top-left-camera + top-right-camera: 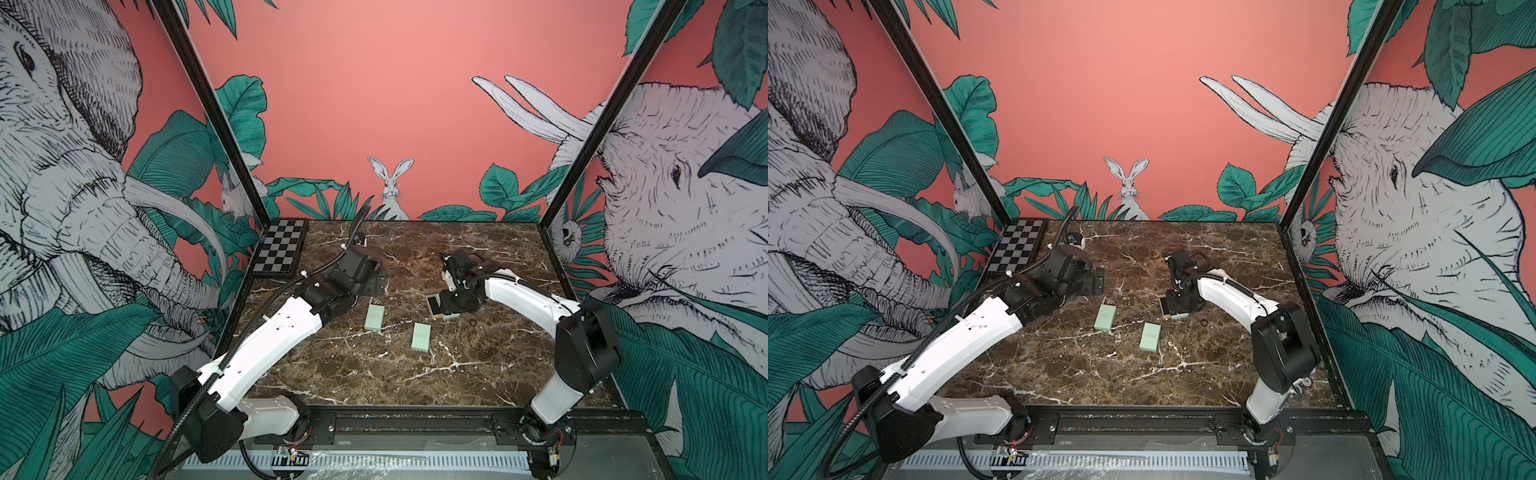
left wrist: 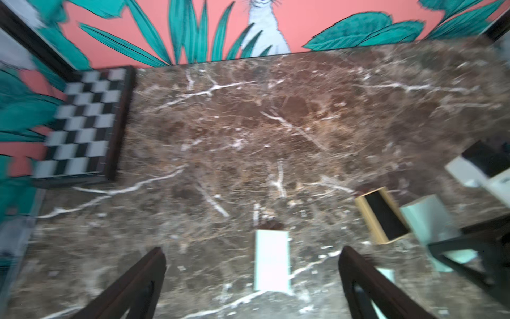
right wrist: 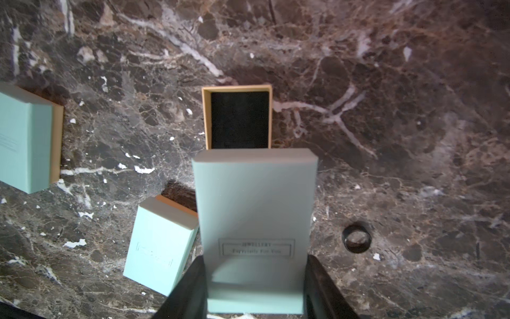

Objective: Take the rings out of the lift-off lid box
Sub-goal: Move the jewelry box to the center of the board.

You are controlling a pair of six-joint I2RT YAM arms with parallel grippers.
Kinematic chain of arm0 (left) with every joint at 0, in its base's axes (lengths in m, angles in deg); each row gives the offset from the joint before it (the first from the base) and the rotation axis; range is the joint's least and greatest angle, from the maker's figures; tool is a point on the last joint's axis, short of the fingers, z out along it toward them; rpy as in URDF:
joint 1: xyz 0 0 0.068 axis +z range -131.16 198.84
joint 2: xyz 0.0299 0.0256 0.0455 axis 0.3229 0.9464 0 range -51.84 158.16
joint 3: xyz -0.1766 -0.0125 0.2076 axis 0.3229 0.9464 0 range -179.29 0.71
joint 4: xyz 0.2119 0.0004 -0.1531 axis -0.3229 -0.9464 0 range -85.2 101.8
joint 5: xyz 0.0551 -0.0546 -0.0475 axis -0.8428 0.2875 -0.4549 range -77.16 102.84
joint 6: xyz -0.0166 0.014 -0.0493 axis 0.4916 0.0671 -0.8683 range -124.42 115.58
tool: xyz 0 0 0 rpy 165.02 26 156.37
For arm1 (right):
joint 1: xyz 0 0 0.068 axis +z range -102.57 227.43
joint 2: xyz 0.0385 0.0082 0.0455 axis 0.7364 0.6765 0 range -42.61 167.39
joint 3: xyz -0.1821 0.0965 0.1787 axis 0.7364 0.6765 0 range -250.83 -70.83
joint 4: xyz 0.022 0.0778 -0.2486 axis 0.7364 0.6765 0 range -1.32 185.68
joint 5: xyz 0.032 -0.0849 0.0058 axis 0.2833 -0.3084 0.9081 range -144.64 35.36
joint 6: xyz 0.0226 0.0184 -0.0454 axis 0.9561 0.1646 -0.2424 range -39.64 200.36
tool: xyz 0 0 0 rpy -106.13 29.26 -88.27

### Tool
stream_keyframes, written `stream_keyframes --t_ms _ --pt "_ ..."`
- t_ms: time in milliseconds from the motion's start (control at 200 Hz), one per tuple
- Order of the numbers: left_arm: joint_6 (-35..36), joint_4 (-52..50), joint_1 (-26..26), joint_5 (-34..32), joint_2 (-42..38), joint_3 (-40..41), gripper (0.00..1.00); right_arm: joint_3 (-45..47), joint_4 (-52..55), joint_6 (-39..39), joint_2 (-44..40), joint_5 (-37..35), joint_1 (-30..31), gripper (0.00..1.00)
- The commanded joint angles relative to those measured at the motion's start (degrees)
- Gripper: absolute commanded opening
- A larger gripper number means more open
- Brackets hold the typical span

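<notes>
My right gripper (image 3: 255, 261) is shut on the mint-green lid (image 3: 255, 210) of the lift-off lid box and holds it above the table. The open box base (image 3: 239, 121), with a tan rim and black lining, lies just beyond the lid; no ring shows in its lining. One dark ring (image 3: 356, 239) lies on the marble beside the gripper and shows in both top views (image 1: 473, 323) (image 1: 1204, 323). My left gripper (image 2: 252, 251) is open and empty, hovering over a closed mint box (image 2: 271, 259).
Two closed mint-green boxes (image 1: 373, 316) (image 1: 420, 336) lie mid-table between the arms. A chessboard (image 1: 279, 247) sits at the far left corner. Black frame posts and patterned walls bound the brown marble table (image 1: 374, 374).
</notes>
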Motion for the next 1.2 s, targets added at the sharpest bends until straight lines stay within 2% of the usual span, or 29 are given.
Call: stream_keyframes --t_ms 0,180,500,1195 --pt "8.99 -2.76 0.56 -6.52 -3.85 3.28 0.99 -3.99 5.7 -1.56 2.62 -0.87 0.75 0.34" --pt "10.39 0.27 0.56 -8.24 -8.8 7.87 0.99 -7.5 6.32 -0.72 6.21 -1.54 0.99 0.34" --pt "11.71 0.29 0.56 -10.66 -11.45 7.95 0.99 -11.11 6.38 0.39 10.27 -3.59 1.28 0.32" --pt "12.48 0.91 0.56 -12.13 -12.96 8.66 0.99 -12.25 2.89 3.04 13.9 -3.82 1.45 0.29"
